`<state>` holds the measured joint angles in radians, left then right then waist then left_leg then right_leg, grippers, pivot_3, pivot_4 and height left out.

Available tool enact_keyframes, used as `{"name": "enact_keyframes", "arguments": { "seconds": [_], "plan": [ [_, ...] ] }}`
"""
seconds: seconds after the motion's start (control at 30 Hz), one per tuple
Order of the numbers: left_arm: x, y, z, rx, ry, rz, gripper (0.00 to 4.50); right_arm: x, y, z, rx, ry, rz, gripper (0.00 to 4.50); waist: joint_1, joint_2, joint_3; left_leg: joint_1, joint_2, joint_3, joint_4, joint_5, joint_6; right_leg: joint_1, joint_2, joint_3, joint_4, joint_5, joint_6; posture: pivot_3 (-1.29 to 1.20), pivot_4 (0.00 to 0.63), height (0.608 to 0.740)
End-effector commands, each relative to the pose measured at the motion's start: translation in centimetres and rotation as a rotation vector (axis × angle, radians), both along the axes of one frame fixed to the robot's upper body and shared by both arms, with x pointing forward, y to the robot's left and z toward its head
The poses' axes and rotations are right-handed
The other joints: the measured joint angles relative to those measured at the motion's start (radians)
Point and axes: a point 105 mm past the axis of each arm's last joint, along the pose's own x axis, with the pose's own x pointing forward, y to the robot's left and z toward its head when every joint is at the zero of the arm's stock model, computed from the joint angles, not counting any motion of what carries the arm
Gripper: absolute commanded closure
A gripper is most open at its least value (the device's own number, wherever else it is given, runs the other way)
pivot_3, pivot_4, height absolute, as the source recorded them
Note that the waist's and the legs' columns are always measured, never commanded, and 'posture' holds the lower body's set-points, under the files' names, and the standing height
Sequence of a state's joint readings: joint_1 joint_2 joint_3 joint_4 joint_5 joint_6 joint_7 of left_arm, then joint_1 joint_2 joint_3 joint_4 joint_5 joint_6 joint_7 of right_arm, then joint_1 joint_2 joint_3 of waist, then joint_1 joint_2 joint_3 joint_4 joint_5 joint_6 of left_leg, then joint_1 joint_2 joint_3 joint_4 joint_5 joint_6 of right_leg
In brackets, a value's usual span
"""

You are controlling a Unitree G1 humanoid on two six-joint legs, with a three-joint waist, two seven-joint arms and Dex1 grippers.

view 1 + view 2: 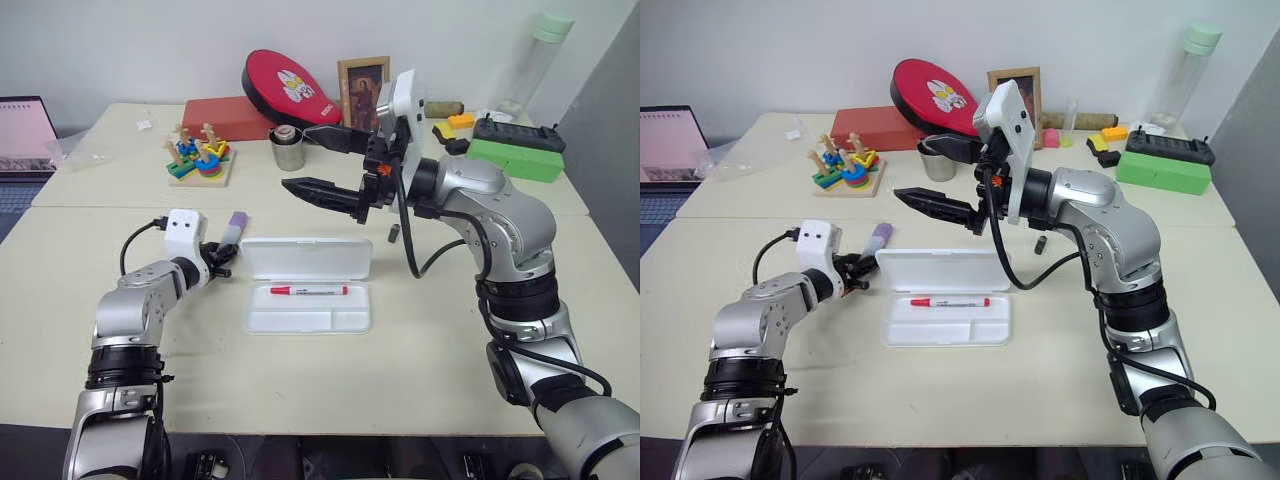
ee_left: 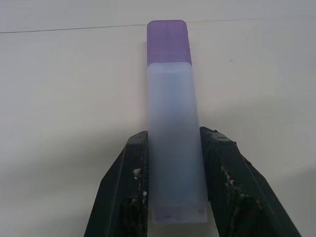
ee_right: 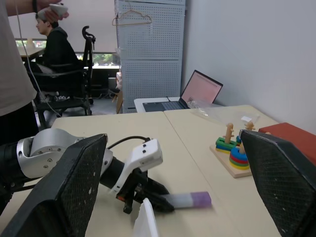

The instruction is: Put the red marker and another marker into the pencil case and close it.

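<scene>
1. Another marker [image 1: 234, 228], the stubby lilac one with the purple cap, is sitting clamped between the left gripper's [image 1: 222, 250] black fingers [image 2: 224, 177]. Purple cap is pointing away from the robot, and the marker is sitting just left of the case's raised lid.
2. The left gripper is gripping it by the pale end of the barrel, low over the table [image 1: 420, 340], just left of the case.
3. The pencil case [image 1: 308, 308] is lying open in the middle of the table, lid [image 1: 307, 258] standing up at the far side, tray facing up.
4. The red marker [image 1: 309, 290] is already lying in the long far compartment of the tray, red cap pointing left. The near compartments are looking bare.
5. The right gripper [image 1: 318, 165] is hanging in the air above and behind the case, pointing left, jaws spread wide and gripping nothing.
6. A small dark piece [image 1: 393, 234] is lying on the table just right of the lid.
7. Farther back, a ring-stacking toy [image 1: 200, 155], a metal cup [image 1: 287, 148] and a green box [image 1: 516, 158] are sitting on the second table.
</scene>
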<state>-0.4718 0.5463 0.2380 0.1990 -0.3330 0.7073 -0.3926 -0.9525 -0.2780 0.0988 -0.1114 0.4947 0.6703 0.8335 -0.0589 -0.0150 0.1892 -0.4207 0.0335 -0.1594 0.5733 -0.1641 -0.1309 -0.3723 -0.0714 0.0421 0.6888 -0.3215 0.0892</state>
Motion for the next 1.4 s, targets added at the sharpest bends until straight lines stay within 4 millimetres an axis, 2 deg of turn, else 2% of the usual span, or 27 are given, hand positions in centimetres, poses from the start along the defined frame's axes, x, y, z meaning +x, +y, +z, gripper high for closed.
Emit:
{"name": "enact_keyframes", "arguments": {
  "seconds": [0.03, 0.1, 0.17, 0.23, 0.3, 0.37, 0.47, 0.57, 0.7, 0.8, 0.9, 1.17, 1.4],
  "plan": [
    [-0.4, 0.4, 8.0, -0.030, -0.343, -0.030, 3.31, -0.7, -1.8, 1.6, 0.036, -0.062, 0.009, 0.00, 0.000, 0.000, 0.000, 0.000, 0.000, 0.000, 0.000, 0.000, 0.000, 0.000, 0.000, 0.000, 0.000, 0.000, 0.000, 0.00, 0.150, 0.740],
    [-1.9, -2.2, 11.8, -0.087, -0.456, -0.197, 3.31, -1.3, -3.2, 2.1, 0.048, -0.060, 0.031, 0.00, 0.003, -0.001, 0.000, -0.002, 0.000, 0.000, 0.000, 0.000, 0.000, -0.001, 0.000, 0.000, -0.001, 0.000, 0.000, 0.00, 0.150, 0.740],
    [-4.3, -5.4, 15.4, -0.101, -0.545, -0.412, 3.31, -2.5, -4.8, 2.3, 0.048, -0.050, 0.083, 0.00, 0.010, -0.001, 0.000, -0.004, 0.000, -0.001, 0.000, 0.000, 0.000, 0.000, 0.000, -0.001, -0.003, 0.000, 0.000, 0.00, 0.150, 0.740],
    [-6.6, -8.3, 17.0, -0.070, -0.563, -0.609, 3.31, -3.3, -6.1, 2.2, 0.028, -0.038, 0.104, 0.00, 0.012, -0.001, 0.000, -0.005, 0.000, -0.001, 0.000, 0.000, 0.000, 0.000, 0.000, -0.002, -0.006, 0.000, 0.000, 0.00, 0.150, 0.740],
    [-8.4, -10.4, 16.2, -0.009, -0.486, -0.782, 3.31, -3.8, -7.0, 1.4, -0.018, -0.025, 0.107, 0.00, 0.007, -0.001, 0.000, -0.005, 0.000, -0.001, 0.000, 0.000, 0.000, 0.001, 0.000, -0.002, -0.008, 0.000, 0.000, 0.00, 0.150, 0.740],
    [-10.3, -11.6, 13.7, 0.089, -0.349, -0.934, 3.31, -4.1, -7.6, 0.4, -0.079, -0.027, 0.092, 0.00, 0.000, 0.000, 0.000, -0.004, 0.000, 0.000, -0.001, 0.000, 0.000, 0.001, 0.000, -0.001, -0.008, 0.000, 0.000, 0.00, 0.150, 0.740],
    [-12.5, -12.1, 11.1, 0.168, -0.204, -1.082, 3.31, -4.0, -8.1, -0.3, -0.110, -0.025, 0.058, 0.00, -0.021, 0.003, 0.002, -0.002, 0.000, 0.002, -0.001, 0.000, 0.001, 0.000, 0.000, 0.002, -0.006, 0.000, 0.000, 0.00, 0.150, 0.740],
    [-14.3, -11.7, 8.5, 0.241, -0.040, -1.191, 3.31, -4.0, -8.5, -0.8, -0.133, -0.019, 0.041, 0.00, -0.028, 0.003, 0.003, -0.002, 0.000, 0.002, -0.001, 0.000, 0.001, -0.001, 0.000, 0.002, -0.004, 0.000, 0.000, 0.00, 0.150, 0.740],
    [-13.4, -9.8, 5.1, 0.407, 0.082, -1.186, 3.31, -4.6, -8.4, -2.4, -0.182, 0.009, 0.041, 0.00, -0.020, 0.003, 0.003, -0.002, 0.000, 0.002, -0.001, 0.000, 0.001, 0.000, 0.000, 0.002, -0.005, 0.000, 0.000, 0.00, 0.150, 0.740],
    [-12.5, -9.1, 3.4, 0.504, 0.118, -1.192, 3.31, -4.8, -8.4, -5.6, -0.291, 0.063, 0.031, 0.00, -0.005, 0.003, 0.003, -0.002, 0.000, 0.002, -0.001, -0.001, 0.001, 0.000, 0.000, 0.002, -0.007, 0.000, 0.000, 0.00, 0.150, 0.740],
    [-11.8, -8.9, 2.5, 0.555, 0.126, -1.208, 3.31, -4.9, -8.4, -7.6, -0.365, 0.082, 0.018, 0.00, 0.003, 0.003, 0.003, -0.005, 0.000, 0.002, 0.000, -0.001, 0.001, -0.002, 0.000, 0.001, -0.008, 0.000, 0.000, 0.00, 0.150, 0.740],
    [-10.5, -9.4, 1.8, 0.595, 0.118, -1.271, 3.31, -5.1, -7.8, -8.1, -0.358, 0.084, 0.023, 0.00, 0.004, 0.003, 0.003, -0.005, 0.000, 0.002, 0.000, 0.000, 0.001, -0.002, 0.000, 0.001, -0.008, 0.000, 0.000, 0.00, 0.150, 0.740],
    [-10.3, -9.7, 1.2, 0.614, 0.149, -1.319, 3.31, -5.4, -7.6, -8.3, -0.349, 0.092, 0.019, 0.00, 0.002, 0.003, 0.003, -0.005, 0.000, 0.002, 0.000, 0.000, 0.001, -0.001, 0.000, 0.001, -0.008, 0.000, 0.000, 0.00, 0.150, 0.740]
  ]
}}
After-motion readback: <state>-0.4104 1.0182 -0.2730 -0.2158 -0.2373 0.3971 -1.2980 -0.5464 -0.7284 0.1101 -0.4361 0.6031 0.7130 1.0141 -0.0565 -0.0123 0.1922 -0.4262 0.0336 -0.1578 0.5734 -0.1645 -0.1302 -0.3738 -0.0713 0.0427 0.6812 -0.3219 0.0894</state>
